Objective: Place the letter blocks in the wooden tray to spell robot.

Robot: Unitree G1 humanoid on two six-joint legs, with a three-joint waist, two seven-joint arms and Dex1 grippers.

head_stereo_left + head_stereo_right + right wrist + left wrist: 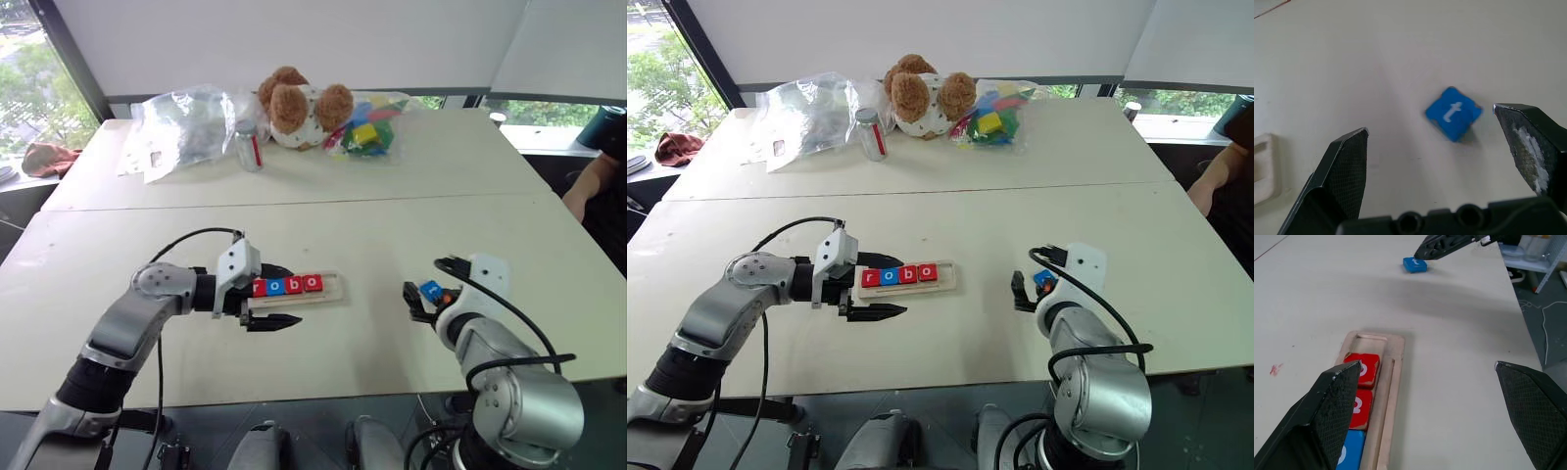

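four letter blocks (285, 286) sitting in the tray (328, 290) reading r-o-b-o, fifth one, blue t (1453, 113), loose on the table (353, 235) off to its right, left gripper (270, 296) jaws wide apart at the tray's left end, right gripper (1449, 147) jaws spread too, t between them, not gripped

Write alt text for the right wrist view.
A blue t block lies flat on the pale table, tilted, between the open right pincer's two black fingers and apart from both. An end of the wooden tray shows at the picture's edge.
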